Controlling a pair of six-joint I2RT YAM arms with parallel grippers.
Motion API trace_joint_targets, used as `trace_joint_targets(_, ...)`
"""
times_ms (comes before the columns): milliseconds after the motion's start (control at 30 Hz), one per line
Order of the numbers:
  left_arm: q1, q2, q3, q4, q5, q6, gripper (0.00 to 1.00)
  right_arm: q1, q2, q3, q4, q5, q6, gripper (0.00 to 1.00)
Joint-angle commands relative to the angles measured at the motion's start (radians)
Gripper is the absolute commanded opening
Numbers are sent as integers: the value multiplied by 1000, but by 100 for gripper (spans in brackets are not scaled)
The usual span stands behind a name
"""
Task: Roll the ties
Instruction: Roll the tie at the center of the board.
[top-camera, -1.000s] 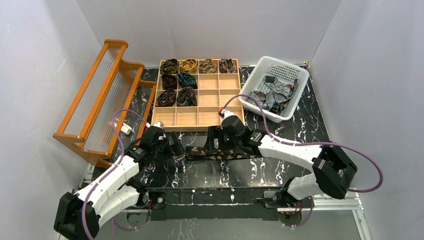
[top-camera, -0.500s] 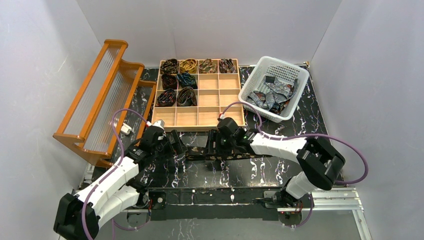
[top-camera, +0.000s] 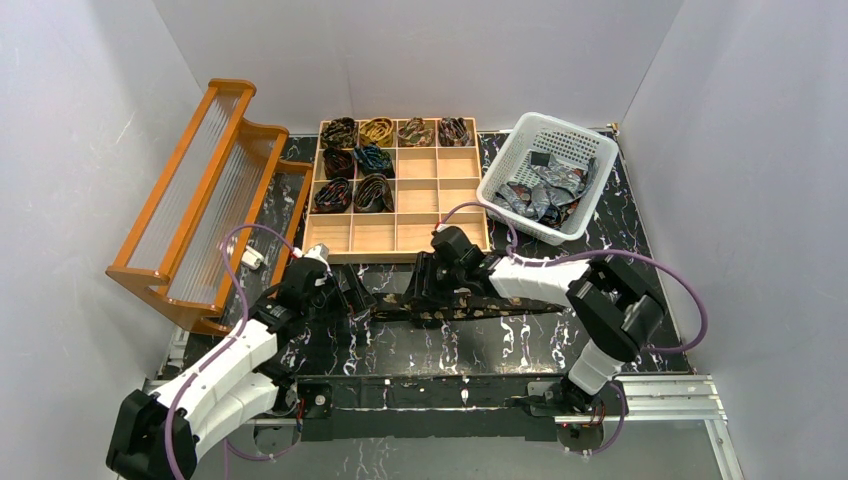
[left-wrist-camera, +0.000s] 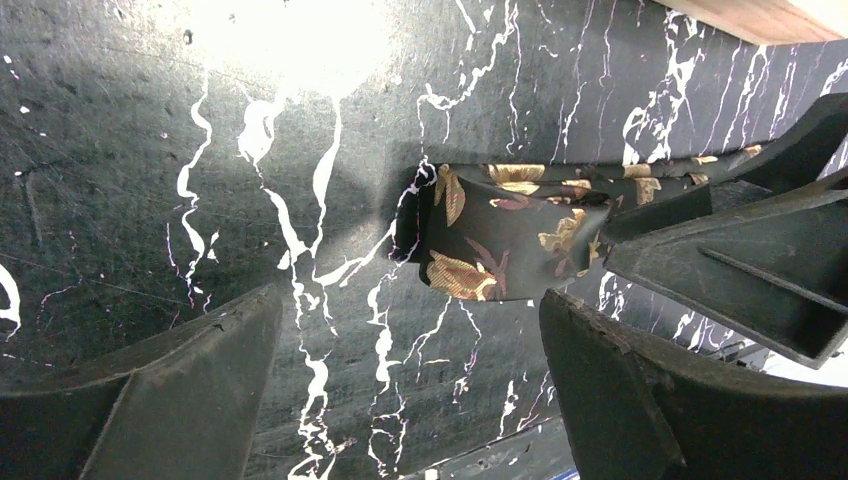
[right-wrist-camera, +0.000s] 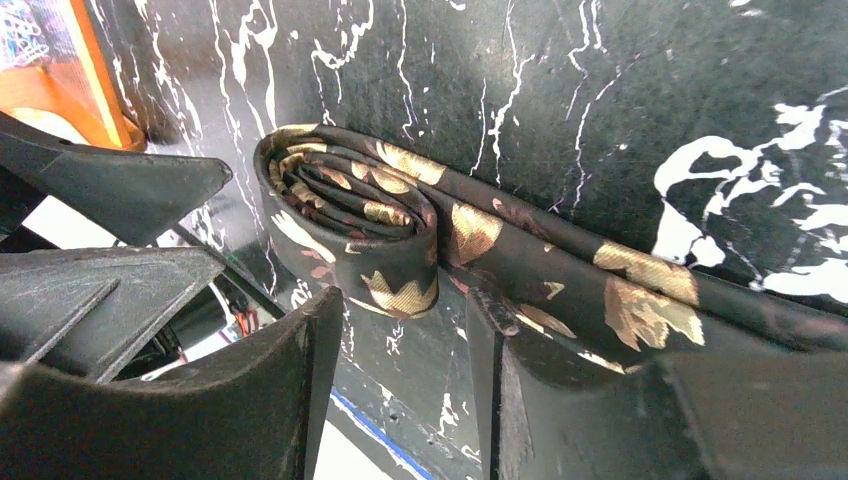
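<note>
One of the ties, a dark tie (top-camera: 490, 306) with gold leaves, lies flat across the table in front of both arms. Its left end is wound into a small coil (right-wrist-camera: 350, 225), which also shows in the left wrist view (left-wrist-camera: 500, 240). My right gripper (right-wrist-camera: 400, 345) (top-camera: 428, 297) is low at that coil, jaws partly apart, the coil's lower edge just beyond the tips. Its right finger (right-wrist-camera: 520, 370) rests on the flat strip. My left gripper (left-wrist-camera: 410, 390) (top-camera: 350, 300) stands wide open just left of the coil, touching nothing.
A wooden compartment tray (top-camera: 400, 254) behind the tie holds several rolled ties (top-camera: 355, 160). A white basket (top-camera: 530, 222) at the back right holds loose grey ties (top-camera: 545, 190). A wooden rack (top-camera: 200, 190) stands at the left.
My right gripper's jaws have narrowed and it has slid left along the tie toward the coil, its elbow swinging in. The left arm has hardly moved.
</note>
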Motion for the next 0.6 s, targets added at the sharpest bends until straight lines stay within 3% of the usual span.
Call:
trace_joint_targets(0,5,-8,-13,26,20,20,96,1,40,34,75,-92,20,55)
trace_joint_targets(333,5,77,-15,123,67,30,95,-22,100,65,49,-124,-3,47)
trace_joint_targets(467,5,96,-16,144,77,28,94,-23,85,88,29,-129,-22,60)
trace_joint_targets(567,5,97,-15,150,77,22,94,-22,55,89,28,-134,-26,62)
